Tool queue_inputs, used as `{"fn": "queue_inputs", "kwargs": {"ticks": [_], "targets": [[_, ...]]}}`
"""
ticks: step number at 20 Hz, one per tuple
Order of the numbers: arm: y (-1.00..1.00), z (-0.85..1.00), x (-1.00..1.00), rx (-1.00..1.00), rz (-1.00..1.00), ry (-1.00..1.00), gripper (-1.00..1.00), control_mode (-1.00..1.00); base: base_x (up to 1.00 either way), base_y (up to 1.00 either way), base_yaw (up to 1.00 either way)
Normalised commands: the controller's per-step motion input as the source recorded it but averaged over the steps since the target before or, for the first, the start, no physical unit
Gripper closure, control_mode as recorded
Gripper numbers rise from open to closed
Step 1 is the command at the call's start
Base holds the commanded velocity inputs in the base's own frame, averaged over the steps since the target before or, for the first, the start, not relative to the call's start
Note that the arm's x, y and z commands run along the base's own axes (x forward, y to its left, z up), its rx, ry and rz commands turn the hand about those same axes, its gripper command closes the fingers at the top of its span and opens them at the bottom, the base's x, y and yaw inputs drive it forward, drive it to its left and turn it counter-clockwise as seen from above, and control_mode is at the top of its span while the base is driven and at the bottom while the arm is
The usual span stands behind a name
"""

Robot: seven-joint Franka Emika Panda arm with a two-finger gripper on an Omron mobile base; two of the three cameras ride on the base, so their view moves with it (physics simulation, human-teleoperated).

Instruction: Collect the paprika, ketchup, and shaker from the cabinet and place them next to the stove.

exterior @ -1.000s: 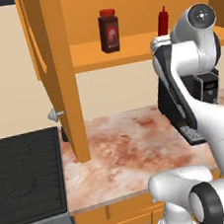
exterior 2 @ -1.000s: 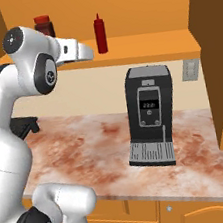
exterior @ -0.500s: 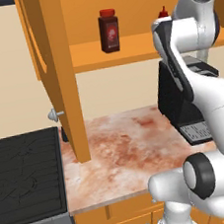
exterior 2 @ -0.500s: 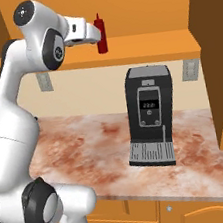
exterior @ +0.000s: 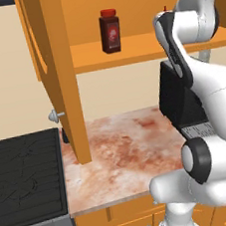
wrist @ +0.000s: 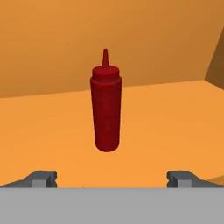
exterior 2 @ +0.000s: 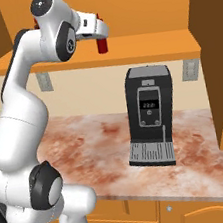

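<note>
So you are sitting partway through this job: one item, likely the shaker, is already on the counter (exterior: 125, 153) beside the stove (exterior: 25, 181), and both bottles you can see are waiting up in the cabinet (exterior: 54, 67). The paprika (exterior: 110, 31) is standing upright on the shelf (exterior: 127, 53), well to the left of the arm, and the ketchup (wrist: 106, 107) is standing upright further along the same shelf, straight ahead of the hand (exterior 2: 102, 31) in the hand view. What looks like the shaker (exterior: 64, 136) is showing as a dark shape low behind the cabinet door, though too much of it is hidden for you to be sure. The hand is reaching in at shelf height with its jaws spread fully wide, and it is gripping nothing and touching nothing; the ketchup is centred between the two finger tips (wrist: 43, 178) but clear of them. By the look of it, two pickups and two placements are remaining, with the ketchup lining up as your next.
</note>
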Motion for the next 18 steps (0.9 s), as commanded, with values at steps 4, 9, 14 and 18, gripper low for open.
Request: {"fn": "queue_inputs", "kwargs": {"ticks": [4, 9, 14, 18], "targets": [[-0.03, 0.0, 0.26, 0.04, 0.0, -0.02, -1.0, -1.0, 0.0, 0.0, 0.0], [0.0, -0.05, 0.18, 0.0, 0.0, -0.05, -1.0, -1.0, 0.0, 0.0, 0.0], [0.0, -0.08, 0.11, 0.0, 0.0, -0.08, -1.0, -1.0, 0.0, 0.0, 0.0], [0.0, -0.1, 0.06, 0.0, 0.0, -0.09, -1.0, -1.0, 0.0, 0.0, 0.0]]}}
